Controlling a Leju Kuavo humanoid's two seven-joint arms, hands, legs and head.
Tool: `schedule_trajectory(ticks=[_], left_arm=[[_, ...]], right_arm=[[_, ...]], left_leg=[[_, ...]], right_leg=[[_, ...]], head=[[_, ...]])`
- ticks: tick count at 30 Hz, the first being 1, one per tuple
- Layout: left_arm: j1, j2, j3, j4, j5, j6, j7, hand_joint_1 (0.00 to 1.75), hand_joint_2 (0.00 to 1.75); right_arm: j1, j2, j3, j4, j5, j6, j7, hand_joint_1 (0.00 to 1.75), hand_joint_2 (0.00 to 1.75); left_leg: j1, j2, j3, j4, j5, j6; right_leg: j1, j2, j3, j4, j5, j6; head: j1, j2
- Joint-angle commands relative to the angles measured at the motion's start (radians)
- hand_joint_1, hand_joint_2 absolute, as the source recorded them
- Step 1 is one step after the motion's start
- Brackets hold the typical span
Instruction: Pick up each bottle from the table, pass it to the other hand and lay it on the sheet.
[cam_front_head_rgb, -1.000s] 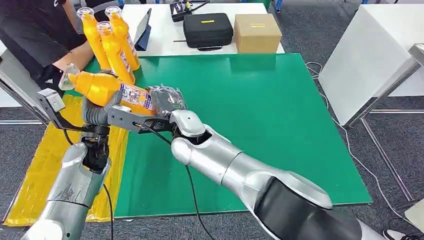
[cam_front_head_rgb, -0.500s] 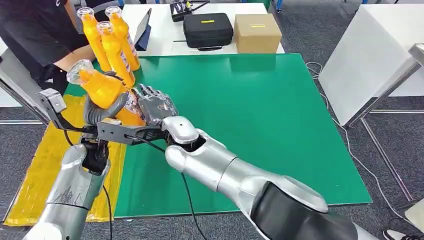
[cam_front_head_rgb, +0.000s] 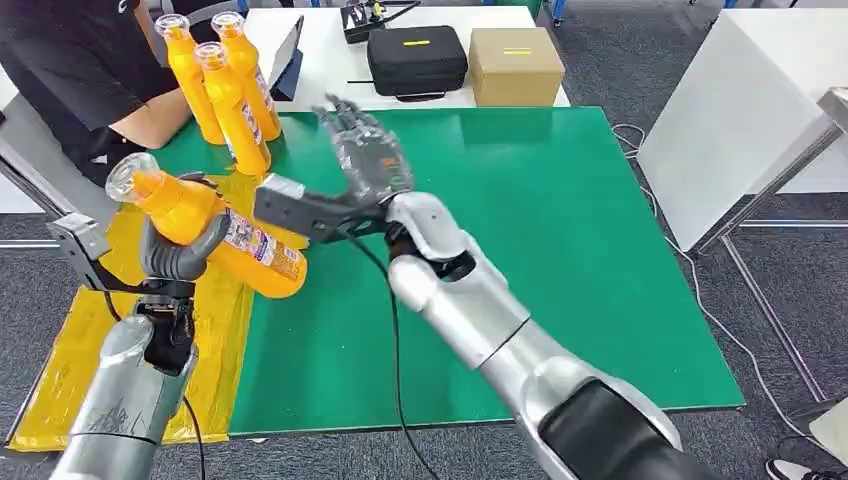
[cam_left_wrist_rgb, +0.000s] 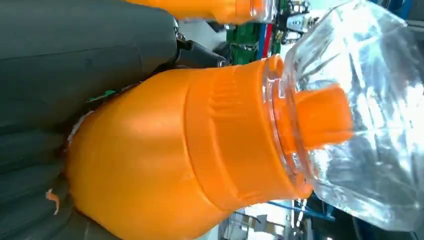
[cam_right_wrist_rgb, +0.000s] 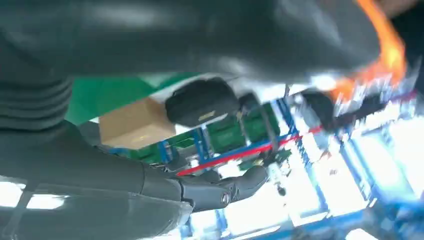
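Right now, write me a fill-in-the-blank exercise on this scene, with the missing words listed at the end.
1. The orange bottle with the clear cap is held by the robot's ____ hand.
2. The right hand holds nothing, its fingers spread ____.
3. Three more bottles stand ____ at the table's far corner.
4. The sheet beside the green mat is ____ in colour.

Missing words: left; open; upright; yellow

Green table (cam_front_head_rgb: 520, 250): 3 orange bottles (cam_front_head_rgb: 228, 85) upright at far-left corner; yellow sheet (cam_front_head_rgb: 95, 340) along left edge.
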Motion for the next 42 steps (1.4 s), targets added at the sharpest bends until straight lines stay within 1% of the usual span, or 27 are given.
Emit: schedule_trajectory(ticks=[1, 3, 4, 8, 11, 15, 16, 18, 19, 20, 22, 23, 24, 25, 27, 28, 29, 30, 32, 33, 34, 35, 36, 37, 39, 40, 42], left_arm=[[-0.044, 0.018, 0.028, 0.085, -0.017, 0.010, -0.007, 1.75, 1.75], [-0.053, 0.024, 0.006, 0.072, -0.160, 0.188, -0.077, 1.75, 1.75], [-0.057, 0.025, 0.003, 0.066, -0.215, 0.255, -0.087, 1.75, 1.75], [-0.068, 0.051, 0.040, 0.099, -0.242, 0.272, -0.066, 1.75, 1.75], [-0.056, 0.072, 0.075, 0.115, -0.313, 0.368, -0.120, 1.75, 1.75], [-0.069, 0.085, 0.037, 0.154, -0.603, 0.695, -0.164, 1.75, 1.75], [-0.069, 0.056, 0.091, 0.159, -0.797, 0.800, -0.182, 1.75, 1.75], [-0.038, -0.093, 0.389, 0.050, -1.236, 0.800, -0.269, 1.75, 1.75], [-0.024, -0.145, 0.473, -0.019, -1.405, 0.800, -0.295, 1.75, 1.75], [-0.010, -0.171, 0.500, -0.063, -1.511, 0.800, -0.295, 1.75, 1.75], [0.006, -0.189, 0.518, -0.088, -1.677, 0.800, -0.294, 1.75, 1.75], [0.014, -0.185, 0.500, -0.098, -1.749, 0.800, -0.284, 1.75, 1.75], [0.033, -0.153, 0.430, -0.120, -1.827, 0.800, -0.206, 1.75, 1.75], [0.057, -0.086, 0.295, -0.125, -1.866, 0.800, -0.083, 1.75, 1.75], [0.074, -0.015, 0.156, -0.126, -1.890, 0.800, 0.045, 1.75, 1.75], [0.074, -0.015, 0.156, -0.126, -1.890, 0.800, 0.045, 1.75, 1.75], [0.069, 0.013, 0.092, -0.068, -1.887, 0.800, 0.107, 1.75, 1.75], [0.065, 0.035, 0.039, -0.054, -1.906, 0.800, 0.156, 1.75, 1.75], [0.069, 0.085, -0.063, -0.017, -1.906, 0.800, 0.246, 1.75, 1.75], [0.065, 0.133, -0.179, -0.008, -1.906, 0.800, 0.339, 1.75, 1.75], [0.066, 0.152, -0.252, 0.004, -1.906, 0.800, 0.401, 1.75, 1.75], [0.072, 0.154, -0.281, 0.024, -1.906, 0.800, 0.404, 1.75, 1.75], [0.079, 0.156, -0.306, 0.027, -1.906, 0.800, 0.419, 1.75, 1.75], [0.082, 0.154, -0.310, 0.029, -1.906, 0.800, 0.419, 1.75, 1.75], [0.085, 0.150, -0.303, 0.039, -1.893, 0.800, 0.402, 1.75, 1.75], [0.089, 0.144, -0.324, 0.054, -1.902, 0.800, 0.415, 1.75, 1.75], [0.096, 0.107, -0.259, 0.101, -1.891, 0.800, 0.325, 1.75, 1.75]], right_arm=[[0.013, -0.076, -0.128, -0.115, -0.005, 0.009, -0.024, 0.00, 0.00], [0.017, -0.087, -0.127, -0.112, -0.004, 0.010, -0.023, 0.00, 0.00], [0.019, -0.090, -0.127, -0.108, -0.006, 0.008, -0.025, 0.00, 0.00], [-0.005, -0.089, -0.115, -0.080, -0.033, 0.005, -0.054, 0.00, 0.00], [-0.031, -0.079, -0.096, -0.053, -0.041, 0.014, -0.060, 0.00, 0.00], [-0.043, -0.072, -0.080, -0.041, -0.053, 0.010, -0.057, 0.00, 0.00], [-0.045, -0.063, -0.079, -0.032, -0.055, 0.010, -0.057, 0.00, 0.00], [-0.050, -0.045, -0.075, -0.009, -0.057, 0.014, -0.061, 0.00, 0.00], [-0.054, -0.032, -0.071, 0.007, -0.058, 0.014, -0.065, 0.00, 0.00], [-0.058, -0.022, -0.066, 0.020, -0.059, 0.014, -0.070, 0.00, 0.00], [-0.068, -0.010, -0.056, 0.035, -0.065, 0.019, -0.078, 0.00, 0.00], [-0.073, -0.009, -0.050, 0.039, -0.069, 0.022, -0.081, 0.00, 0.00], [-0.078, -0.007, -0.046, 0.038, -0.081, 0.027, -0.088, 0.00, 0.00], [-0.082, -0.010, -0.036, 0.037, -0.089, 0.034, -0.090, 0.00, 0.00], [-0.094, -0.007, -0.027, 0.041, -0.103, 0.042, -0.092, 0.00, 0.00], [-0.094, -0.007, -0.027, 0.041, -0.103, 0.042, -0.092, 0.00, 0.00], [-0.105, 0.004, -0.029, 0.051, -0.105, 0.051, -0.089, 0.00, 0.00], [-0.118, 0.006, -0.026, 0.060, -0.114, 0.060, -0.092, 0.00, 0.00], [-0.138, 0.012, -0.015, 0.080, -0.141, 0.065, -0.096, 0.00, 0.00], [-0.144, 0.015, -0.013, 0.088, -0.144, 0.065, -0.096, 0.00, 0.00], [-0.146, 0.016, -0.011, 0.090, -0.150, 0.065, -0.100, 0.00, 0.00], [-0.146, 0.016, -0.008, 0.087, -0.154, 0.065, -0.102, 0.00, 0.00], [-0.144, 0.017, -0.005, 0.085, -0.157, 0.066, -0.103, 0.00, 0.00], [-0.143, 0.016, -0.004, 0.084, -0.157, 0.067, -0.103, 0.00, 0.00], [-0.130, 0.018, -0.005, 0.066, -0.156, 0.071, -0.102, 0.00, 0.00], [-0.132, 0.017, -0.002, 0.072, -0.161, 0.078, -0.106, 0.00, 0.00], [-0.127, 0.014, 0.002, 0.066, -0.165, 0.073, -0.104, 0.00, 0.00]], left_leg=[[0.001, -0.001, 0.002, 0.000, -0.001, -0.002], [0.001, -0.001, 0.002, 0.000, -0.001, -0.002], [0.001, -0.001, 0.004, 0.001, -0.002, -0.003], [0.001, 0.000, 0.001, 0.001, -0.001, -0.002], [0.001, 0.003, 0.003, 0.001, -0.002, -0.003], [0.001, 0.004, 0.004, 0.001, -0.003, -0.003], [0.001, 0.002, 0.002, 0.000, -0.001, -0.002], [0.001, 0.002, 0.005, 0.001, -0.003, -0.004], [0.001, 0.003, 0.002, 0.001, -0.002, -0.003], [0.002, 0.003, 0.003, 0.002, -0.003, -0.003], [0.001, 0.002, 0.001, 0.001, -0.002, -0.002], [0.001, 0.002, 0.003, 0.002, -0.003, -0.003], [0.001, 0.003, 0.005, 0.002, -0.004, -0.003], [0.000, 0.005, 0.003, 0.001, -0.003, -0.003], [0.000, 0.008, 0.005, 0.001, -0.004, -0.005], [0.000, 0.003, 0.002, 0.000, -0.001, -0.004], [0.000, 0.004, 0.004, 0.001, -0.003, -0.005], [0.000, 0.002, 0.001, 0.000, -0.001, -0.003], [0.001, 0.001, 0.003, 0.001, -0.002, -0.005], [0.000, 0.001, 0.002, 0.000, -0.001, -0.004], [0.000, 0.000, 0.004, 0.000, -0.001, -0.005], [0.000, 0.001, 0.001, 0.000, 0.000, -0.003], [0.001, 0.000, 0.003, 0.000, -0.001, -0.004], [0.000, 0.000, 0.002, -0.001, 0.000, -0.003], [0.001, 0.002, 0.006, -0.001, -0.002, -0.005], [0.001, 0.002, 0.005, -0.001, -0.001, -0.004], [0.001, 0.001, 0.004, -0.001, -0.001, -0.004]], right_leg=[[0.001, -0.001, 0.003, -0.001, -0.001, 0.000], [0.001, -0.001, 0.003, -0.001, -0.001, -0.001], [0.001, -0.002, 0.005, 0.000, -0.002, -0.001], [0.001, -0.001, 0.001, 0.000, -0.001, -0.001], [0.001, 0.002, 0.002, 0.001, -0.002, -0.001], [0.001, 0.002, 0.003, 0.002, -0.002, -0.001], [0.001, 0.001, 0.001, 0.001, -0.001, -0.001], [0.001, 0.000, 0.004, 0.002, -0.003, -0.001], [0.001, 0.002, 0.001, 0.001, -0.001, 0.000], [0.001, 0.002, 0.002, 0.002, -0.002, 0.000], [0.000, 0.002, 0.001, 0.001, -0.001, 0.000], [0.000, 0.002, 0.003, 0.002, -0.002, 0.000], [0.000, 0.004, 0.004, 0.002, -0.003, 0.000], [0.000, 0.005, 0.002, 0.002, -0.002, 0.000], [0.000, 0.007, 0.004, 0.002, -0.002, -0.001], [0.000, 0.002, 0.001, 0.002, -0.002, -0.001], [0.000, 0.002, 0.002, 0.002, -0.003, -0.002], [0.000, 0.001, 0.000, 0.001, -0.001, -0.001], [0.000, 0.000, 0.002, 0.003, -0.003, -0.002], [0.000, 0.000, 0.001, 0.001, -0.002, -0.001], [0.000, -0.001, 0.002, 0.002, -0.002, -0.002], [0.000, 0.000, 0.000, 0.002, -0.001, -0.001], [0.000, -0.001, 0.003, 0.002, -0.002, -0.001], [0.000, -0.001, 0.000, 0.002, -0.001, -0.001], [0.000, 0.000, 0.004, 0.001, -0.003, -0.001], [0.000, 0.001, 0.003, 0.001, -0.002, -0.001], [0.000, 0.000, 0.003, 0.001, -0.002, -0.001]], head=[[0.000, 0.000], [0.000, 0.000], [0.000, 0.000], [0.000, 0.000], [0.000, 0.000], [0.000, 0.000], [0.000, 0.000], [-0.001, 0.000], [0.000, 0.000], [0.000, 0.000], [-0.001, 0.000], [0.000, 0.000], [0.000, 0.000], [0.000, 0.000], [0.000, 0.000], [0.000, 0.000], [-0.001, 0.000], [0.000, 0.000], [-0.001, 0.000], [0.000, 0.000], [-0.001, 0.000], [-0.001, 0.000], [0.000, 0.000], [-0.001, 0.000], [0.000, 0.000], [-0.001, 0.000], [0.000, 0.000]])
